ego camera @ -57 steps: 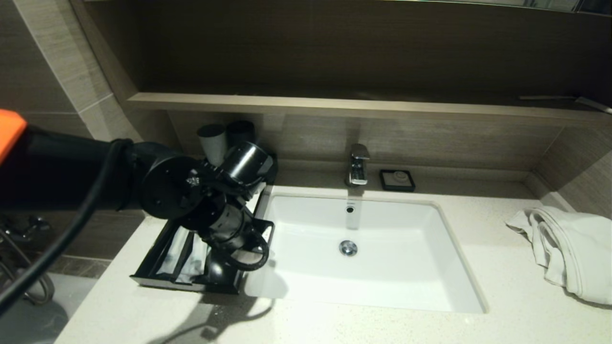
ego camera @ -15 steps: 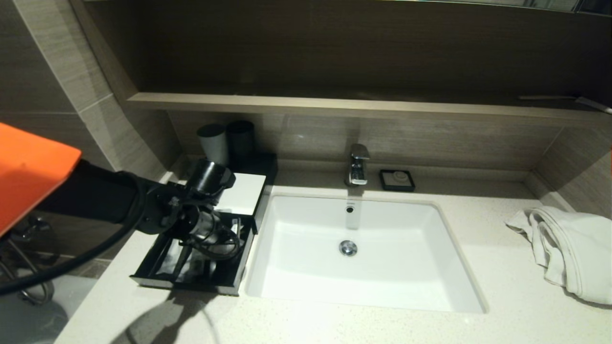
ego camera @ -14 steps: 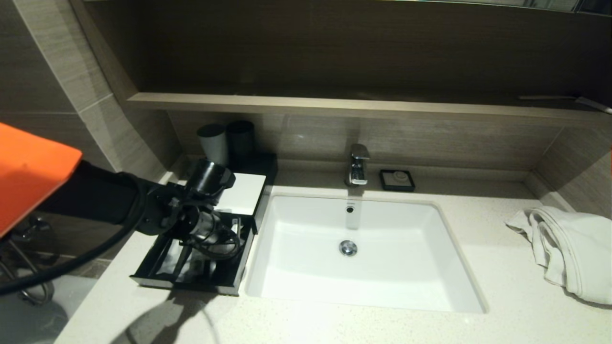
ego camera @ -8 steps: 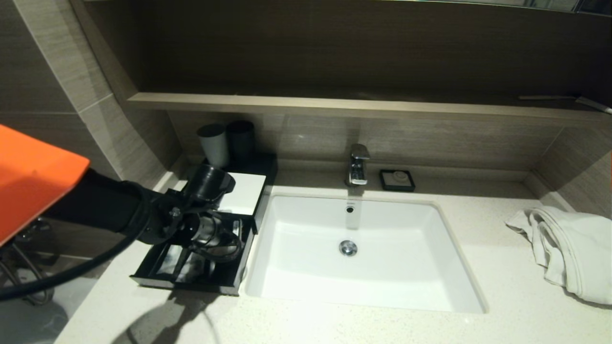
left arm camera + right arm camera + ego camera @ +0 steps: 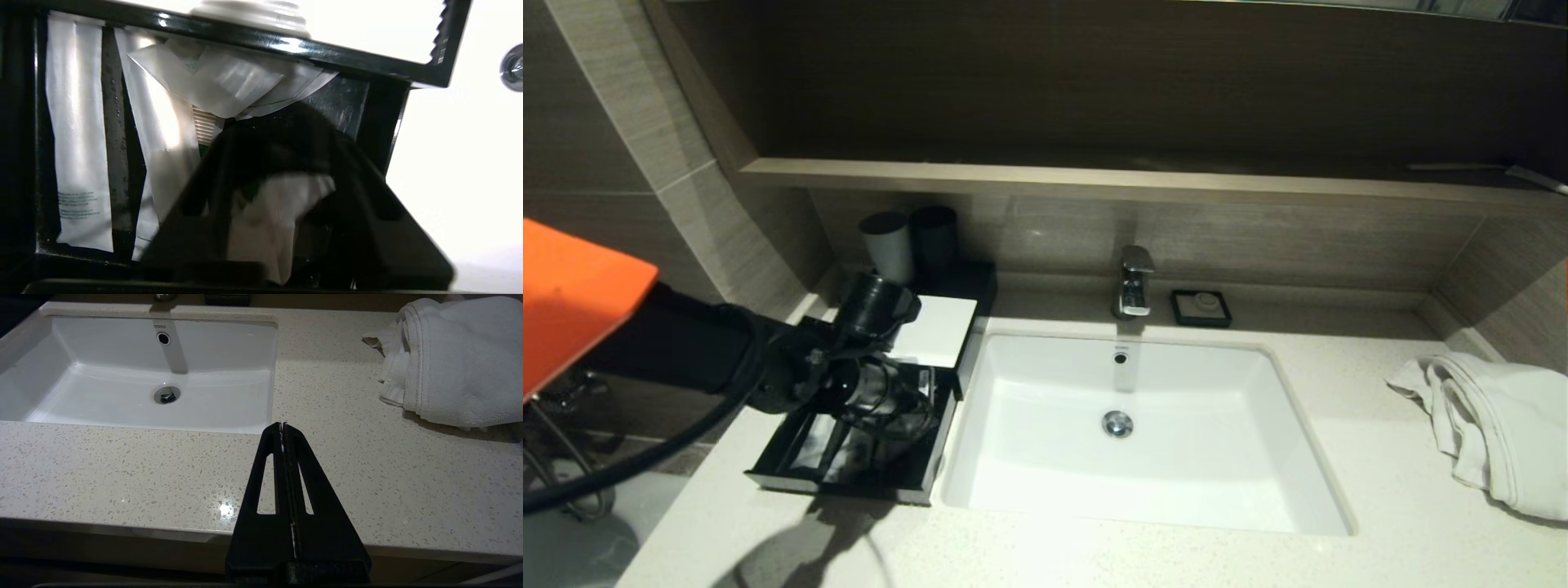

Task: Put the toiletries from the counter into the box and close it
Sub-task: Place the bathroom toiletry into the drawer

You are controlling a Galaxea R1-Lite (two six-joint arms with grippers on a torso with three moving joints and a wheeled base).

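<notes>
Left gripper (image 5: pixel 282 171) fingers parted over packet (image 5: pixel 265 228) in box (image 5: pixel 849 482) drawer.

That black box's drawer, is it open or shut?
Open. The drawer sticks out from under the box, white packets visible inside, the left pincer over it.

Three views, one counter (image 5: pixel 1380 490)
Head looks down from above; left wrist sits close inside the box (image 5: pixel 245 38); right wrist skims the front edge (sink (image 5: pixel 135 375) shared).

The box (image 5: pixel 935 327) sits left of the sink (image 5: pixel 1307 490), toiletries (image 5: pixel 77 134) in its drawer, towel (image 5: pixel 1494 425) far right.
</notes>
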